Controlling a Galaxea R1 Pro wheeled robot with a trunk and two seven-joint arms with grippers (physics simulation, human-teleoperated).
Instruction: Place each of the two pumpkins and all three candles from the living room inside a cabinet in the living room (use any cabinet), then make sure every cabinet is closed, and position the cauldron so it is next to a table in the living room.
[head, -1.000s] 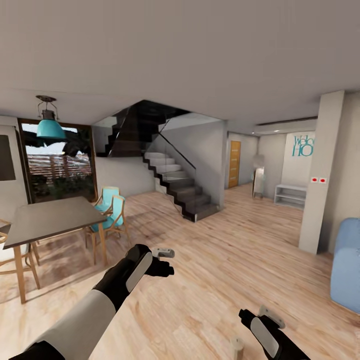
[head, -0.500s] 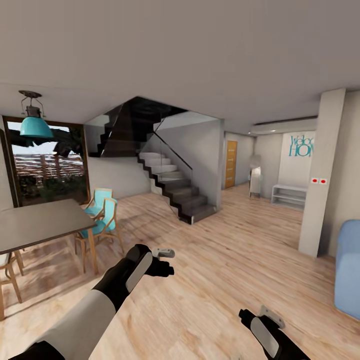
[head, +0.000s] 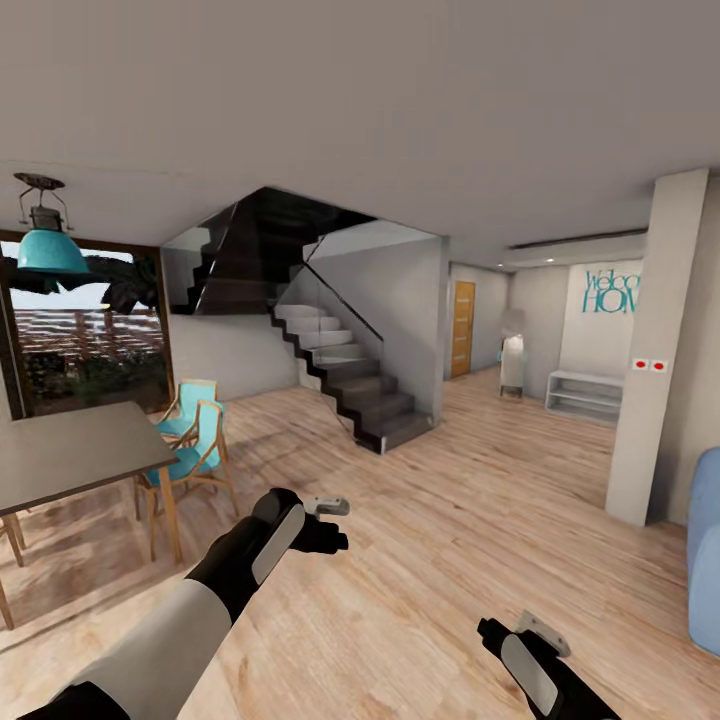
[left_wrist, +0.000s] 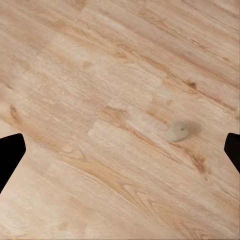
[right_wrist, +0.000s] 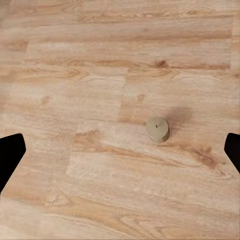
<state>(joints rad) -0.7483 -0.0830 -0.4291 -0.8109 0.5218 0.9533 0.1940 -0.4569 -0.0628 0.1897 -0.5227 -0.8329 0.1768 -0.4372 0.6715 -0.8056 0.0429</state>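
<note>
A stubby tan-beige candle (right_wrist: 157, 129) stands upright on the wooden floor (right_wrist: 100, 75) beneath the right gripper (right_wrist: 120, 150), its round top with a tiny wick mark facing up, long axis vertical. In the left wrist view the same candle (left_wrist: 178, 132) sits on the planks. It is clear of the fingers. The right fingers (right_wrist: 10, 152) are spread wide apart at the frame edges, holding nothing; the left gripper (left_wrist: 120, 150) is likewise wide open and empty. In the head view, the left gripper (head: 328, 506) reaches forward over the floor, the right gripper (head: 540, 632) lower. Farther off stand a dining table (head: 70, 455), turquoise chairs (head: 190, 440), a dark staircase (head: 350, 385) and a white pillar (head: 655, 350).
</note>
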